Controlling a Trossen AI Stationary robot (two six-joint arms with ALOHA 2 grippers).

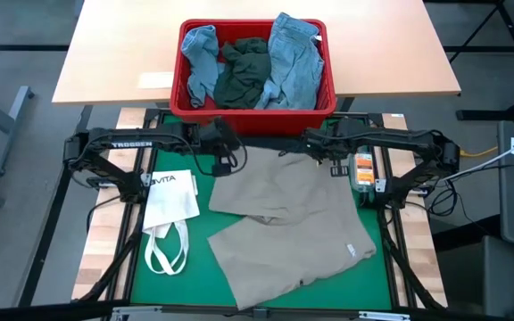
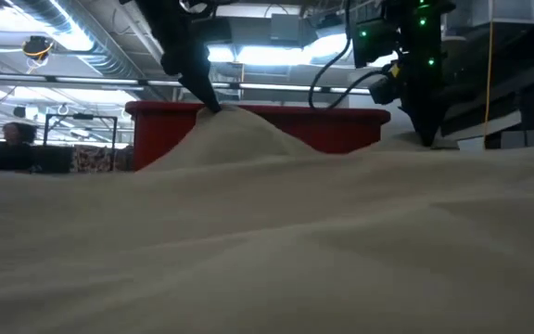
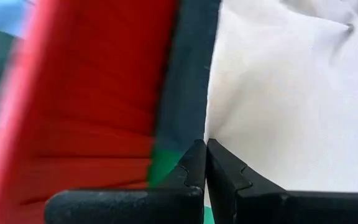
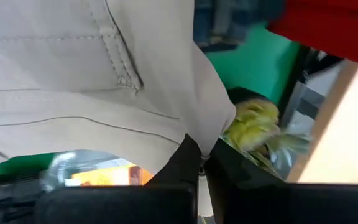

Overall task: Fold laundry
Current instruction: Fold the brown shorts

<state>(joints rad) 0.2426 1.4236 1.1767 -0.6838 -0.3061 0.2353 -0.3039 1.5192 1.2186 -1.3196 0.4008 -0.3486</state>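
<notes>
Left gripper [image 1: 230, 145] & right gripper [image 1: 315, 147]: both clamped on far edge of khaki garment [image 1: 284, 223], near red basket [image 1: 257, 109].

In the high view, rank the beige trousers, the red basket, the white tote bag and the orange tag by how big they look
Largest to smallest:
1. beige trousers
2. red basket
3. white tote bag
4. orange tag
</notes>
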